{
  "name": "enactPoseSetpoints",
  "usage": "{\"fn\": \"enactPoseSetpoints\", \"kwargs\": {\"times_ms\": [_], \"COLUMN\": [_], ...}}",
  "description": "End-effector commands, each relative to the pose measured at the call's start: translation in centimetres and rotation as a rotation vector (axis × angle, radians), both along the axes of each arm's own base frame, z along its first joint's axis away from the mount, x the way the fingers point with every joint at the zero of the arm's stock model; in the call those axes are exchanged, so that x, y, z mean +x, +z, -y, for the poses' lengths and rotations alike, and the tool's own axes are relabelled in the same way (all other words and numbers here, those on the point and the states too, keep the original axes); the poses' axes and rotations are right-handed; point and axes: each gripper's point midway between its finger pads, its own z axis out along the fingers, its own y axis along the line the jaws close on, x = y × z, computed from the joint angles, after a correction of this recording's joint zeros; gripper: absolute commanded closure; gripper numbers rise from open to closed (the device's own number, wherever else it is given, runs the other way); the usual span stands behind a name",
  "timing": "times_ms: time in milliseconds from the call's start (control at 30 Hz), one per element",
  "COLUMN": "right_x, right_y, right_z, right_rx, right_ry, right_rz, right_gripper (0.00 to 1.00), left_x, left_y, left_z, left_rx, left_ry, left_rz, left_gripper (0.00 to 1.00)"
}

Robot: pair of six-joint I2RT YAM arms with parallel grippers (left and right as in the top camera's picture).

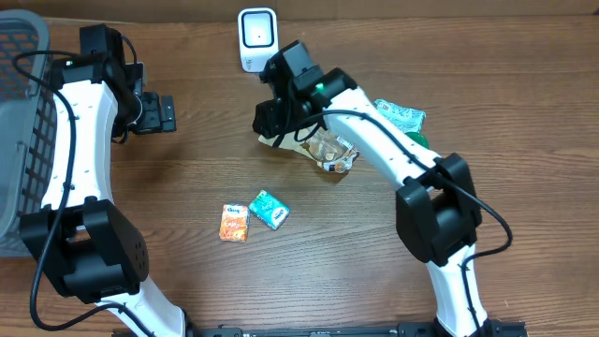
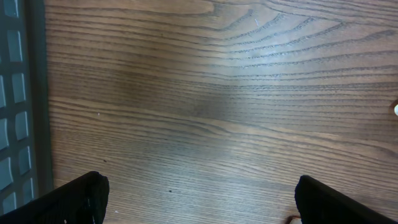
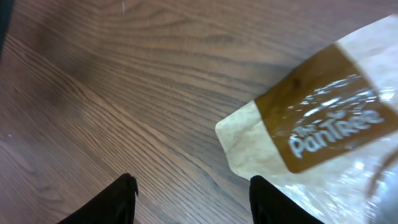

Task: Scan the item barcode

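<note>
While the right gripper [image 3: 191, 182] stands partly open, the snack bag [image 3: 311, 124] lies just ahead, beside one finger.

Two robot arms [image 1: 70, 140] [image 1: 393, 154], one scanner [image 1: 256, 37], one basket [image 1: 19, 140], two snack bags [image 1: 332, 150] [image 1: 402, 117], two small packets [image 1: 234, 223] [image 1: 269, 210]

The scanner [image 1: 256, 37] is a small white box with rounded corners and a pale window framed in a dark line. The item, a tan paper snack bag [image 3: 323, 130] with a brown label, white lettering and a crinkled clear window, lies near the scanner, in front of it and slightly rightward in the overhead view, tan end nearest it.
</note>
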Motion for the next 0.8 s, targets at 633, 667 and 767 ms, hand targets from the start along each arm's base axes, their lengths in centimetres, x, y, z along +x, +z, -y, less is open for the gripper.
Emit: {"fn": "enactPoseSetpoints", "kwargs": {"times_ms": [633, 667, 767], "right_x": [1.9, 2.0, 2.6], "right_y": [-7.9, -8.4, -8.8], "right_z": [5.6, 6.2, 8.1], "right_rx": [-0.199, -0.213, -0.240], "right_ry": [-0.124, -0.134, -0.188], "right_rz": [-0.091, -0.101, -0.119], "right_gripper": [0.43, 0.43, 0.43], "left_x": [0.3, 0.3, 0.3], "left_y": [0.9, 0.9, 0.9], "left_z": [-0.2, -0.2, -0.2], "left_rx": [0.009, 0.009, 0.009], "left_ry": [-0.008, -0.008, -0.008], "left_rz": [0.026, 0.025, 0.026], "left_gripper": [0.00, 0.00, 0.01]}}
